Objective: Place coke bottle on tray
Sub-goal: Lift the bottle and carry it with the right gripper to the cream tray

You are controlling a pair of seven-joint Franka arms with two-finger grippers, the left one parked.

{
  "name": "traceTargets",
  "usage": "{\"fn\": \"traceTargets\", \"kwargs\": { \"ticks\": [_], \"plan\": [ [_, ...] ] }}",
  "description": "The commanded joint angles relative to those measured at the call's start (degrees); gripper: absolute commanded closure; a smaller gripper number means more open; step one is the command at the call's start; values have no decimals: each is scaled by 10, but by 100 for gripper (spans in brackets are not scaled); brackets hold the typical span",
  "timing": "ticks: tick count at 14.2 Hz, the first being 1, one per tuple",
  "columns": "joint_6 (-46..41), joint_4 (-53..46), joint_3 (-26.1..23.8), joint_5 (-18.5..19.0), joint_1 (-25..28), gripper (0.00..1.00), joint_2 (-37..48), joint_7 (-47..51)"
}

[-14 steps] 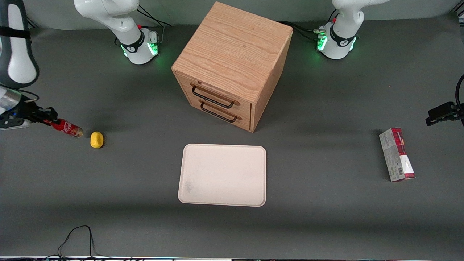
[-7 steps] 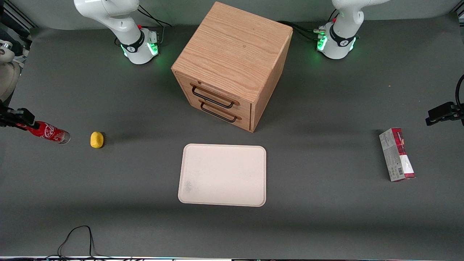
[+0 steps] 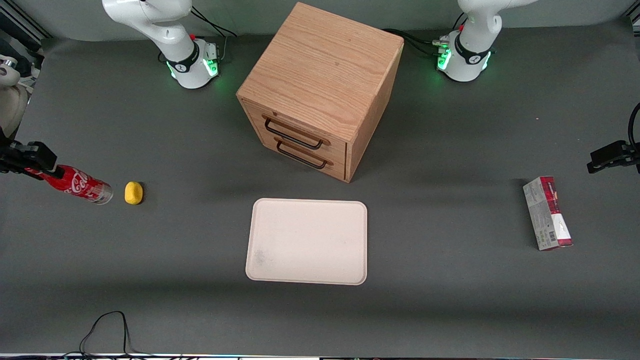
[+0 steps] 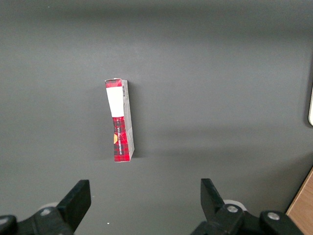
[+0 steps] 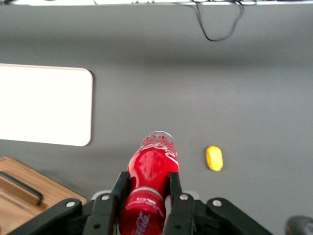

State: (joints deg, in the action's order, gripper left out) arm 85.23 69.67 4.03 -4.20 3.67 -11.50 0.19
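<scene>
The red coke bottle [image 3: 76, 184] hangs tilted above the table at the working arm's end, silvery base pointing toward the middle of the table. My gripper [image 3: 40, 167] is shut on its upper part near the cap. In the right wrist view the two black fingers [image 5: 120, 188] clamp the coke bottle [image 5: 151, 171] from both sides, the gripper [image 5: 147, 188] shut on it. The cream-white tray [image 3: 307, 241] lies flat in front of the wooden drawer cabinet, nearer the front camera, well apart from the bottle. The tray [image 5: 44, 104] also shows in the right wrist view.
A yellow lemon-like lump [image 3: 133, 193] lies on the table just past the bottle's base. The wooden cabinet [image 3: 320, 85] with two drawers stands mid-table. A red-and-grey carton [image 3: 547, 213] lies toward the parked arm's end. A black cable [image 3: 107, 325] loops at the table's front edge.
The gripper with the bottle swung toward the table's edge, then came back a little toward the lump. The arm's upper part has left the view.
</scene>
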Motion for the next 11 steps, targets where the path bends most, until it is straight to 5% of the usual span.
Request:
{"fn": "traceTargets", "kwargs": {
  "ticks": [1, 7, 11],
  "plan": [
    [-23, -60, -75, 23, -11, 100, -32, 72],
    [71, -104, -270, 154, -2, 100, -170, 285],
    [189, -98, -277, 182, 35, 100, -259, 324]
  ]
}}
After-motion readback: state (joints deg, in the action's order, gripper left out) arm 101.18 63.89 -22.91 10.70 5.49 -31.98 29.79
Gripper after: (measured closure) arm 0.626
